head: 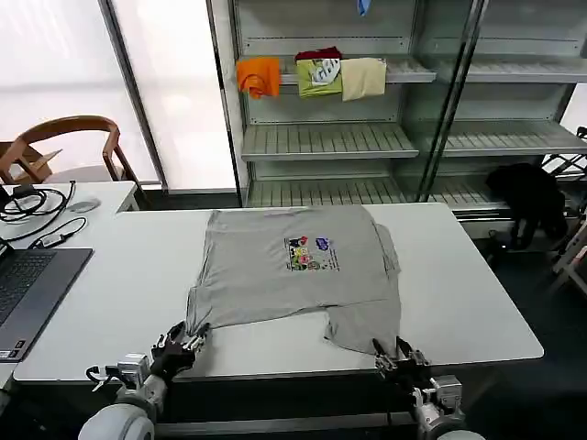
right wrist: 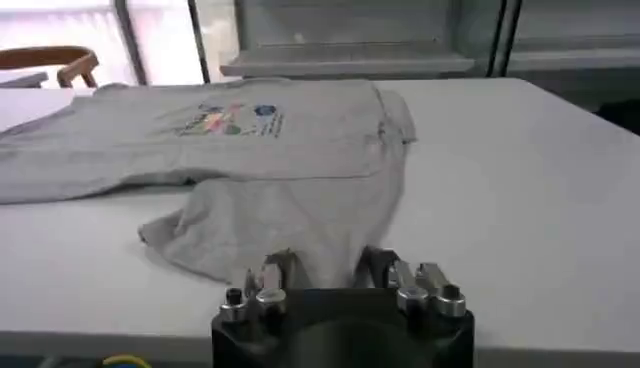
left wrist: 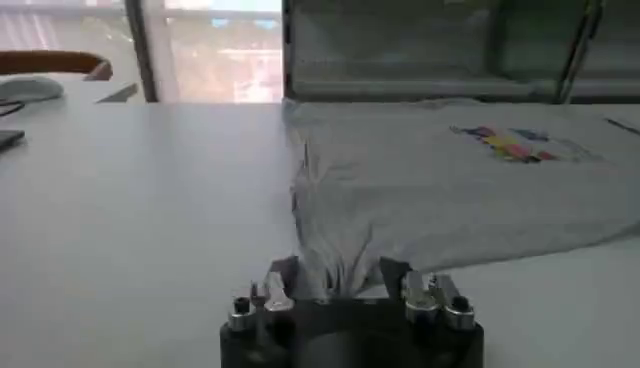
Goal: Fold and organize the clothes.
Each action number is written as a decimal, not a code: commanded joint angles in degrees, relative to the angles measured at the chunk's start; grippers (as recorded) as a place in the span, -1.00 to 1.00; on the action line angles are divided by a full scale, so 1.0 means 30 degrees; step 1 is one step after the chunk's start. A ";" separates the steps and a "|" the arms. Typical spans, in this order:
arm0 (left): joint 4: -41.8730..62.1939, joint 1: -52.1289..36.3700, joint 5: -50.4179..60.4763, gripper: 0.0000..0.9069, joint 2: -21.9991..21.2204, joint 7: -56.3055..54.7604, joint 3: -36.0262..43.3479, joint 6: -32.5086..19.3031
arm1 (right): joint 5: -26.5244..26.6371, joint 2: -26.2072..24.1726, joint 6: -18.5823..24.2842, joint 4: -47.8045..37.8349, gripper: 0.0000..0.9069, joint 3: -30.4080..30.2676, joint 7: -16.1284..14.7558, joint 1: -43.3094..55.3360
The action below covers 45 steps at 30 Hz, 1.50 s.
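White table [head: 477, 302] holds one grey shirt [head: 275, 275], spread flat at centre, print up. Three folded garments [head: 312, 78] on back shelf. Two grippers at near edge: left gripper [head: 186, 344] pinching shirt's left corner, right gripper [head: 396, 352] pinching right corner.

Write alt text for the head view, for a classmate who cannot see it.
A light grey shirt with a small multicoloured chest print lies spread on a white table, while the left gripper and right gripper each pinch a near corner of it. A laptop sits at the table's left.
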 commanded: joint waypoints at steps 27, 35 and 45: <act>0.1656 -0.5850 -0.5551 -1.00 -0.0828 0.0476 -0.1123 -0.1827 | 0.0188 0.2304 0.6698 -0.4134 -1.00 -0.0392 0.0558 0.6926; 0.5129 -0.8865 -0.4601 -1.00 -0.0943 0.0099 -0.0433 -0.1703 | -0.0652 0.2798 0.6562 -0.9426 -1.00 -0.0448 0.0856 1.2663; 0.7143 -0.9524 -0.3225 -0.98 -0.1167 0.0144 0.0098 -0.1668 | -0.1627 0.3387 0.6510 -1.3500 -1.00 -0.0348 0.1060 1.5736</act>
